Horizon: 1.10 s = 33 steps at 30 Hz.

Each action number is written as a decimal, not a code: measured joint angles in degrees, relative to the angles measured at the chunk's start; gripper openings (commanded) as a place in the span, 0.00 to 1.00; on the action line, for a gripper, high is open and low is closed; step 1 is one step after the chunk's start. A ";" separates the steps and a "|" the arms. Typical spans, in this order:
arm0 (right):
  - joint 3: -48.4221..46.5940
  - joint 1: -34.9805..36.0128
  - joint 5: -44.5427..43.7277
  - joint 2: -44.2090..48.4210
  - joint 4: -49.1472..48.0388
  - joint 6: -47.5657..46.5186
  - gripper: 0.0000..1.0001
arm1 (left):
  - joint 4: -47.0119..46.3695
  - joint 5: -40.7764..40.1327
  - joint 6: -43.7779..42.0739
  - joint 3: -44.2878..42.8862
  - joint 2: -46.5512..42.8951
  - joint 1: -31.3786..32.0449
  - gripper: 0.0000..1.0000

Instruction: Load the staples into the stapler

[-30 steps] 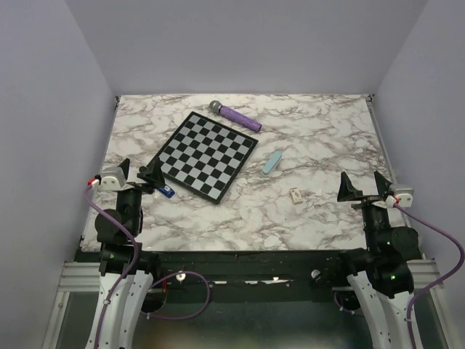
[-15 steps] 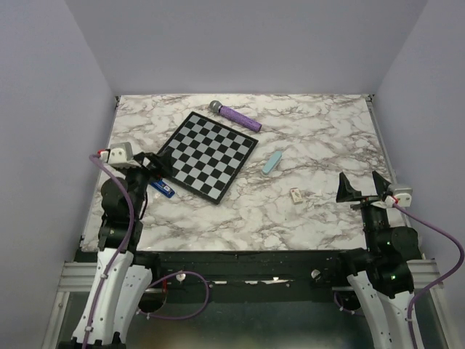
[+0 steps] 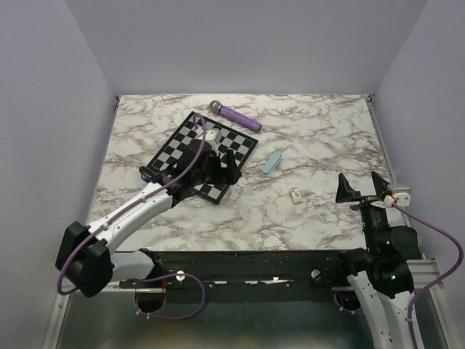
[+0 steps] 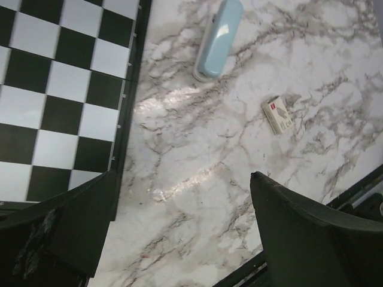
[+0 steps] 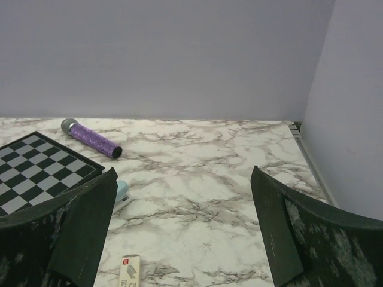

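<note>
Light-blue stapler (image 3: pixel 147 173) lies just right of the chessboard, in clear view. Left gripper (image 3: pixel 218 164), spread, hangs over the board's right edge. Right gripper (image 3: pixel 361 186), spread, is well right of the board.

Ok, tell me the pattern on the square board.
The board has black-and-white checks, clearest in the left wrist view.
</note>
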<state>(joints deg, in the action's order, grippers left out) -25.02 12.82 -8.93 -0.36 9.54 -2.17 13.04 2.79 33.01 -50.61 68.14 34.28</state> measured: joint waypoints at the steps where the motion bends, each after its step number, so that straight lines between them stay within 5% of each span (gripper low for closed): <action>1: 0.00 0.00 0.00 0.00 0.07 0.00 1.00 | 0.17 -0.24 0.22 -0.79 1.84 1.57 0.99; 13: 0.00 0.00 0.00 0.00 0.44 0.00 1.00 | 3.67 -2.58 -1.75 -14.21 27.74 12.87 0.99; 33: 0.00 0.00 0.00 0.00 0.48 0.00 1.00 | 8.66 -10.14 -9.05 -23.98 41.35 7.93 0.99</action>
<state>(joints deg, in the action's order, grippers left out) -25.02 12.82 -8.93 -0.36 10.02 -2.17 21.69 -7.35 23.97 -74.59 109.49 42.22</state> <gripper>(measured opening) 0.998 0.987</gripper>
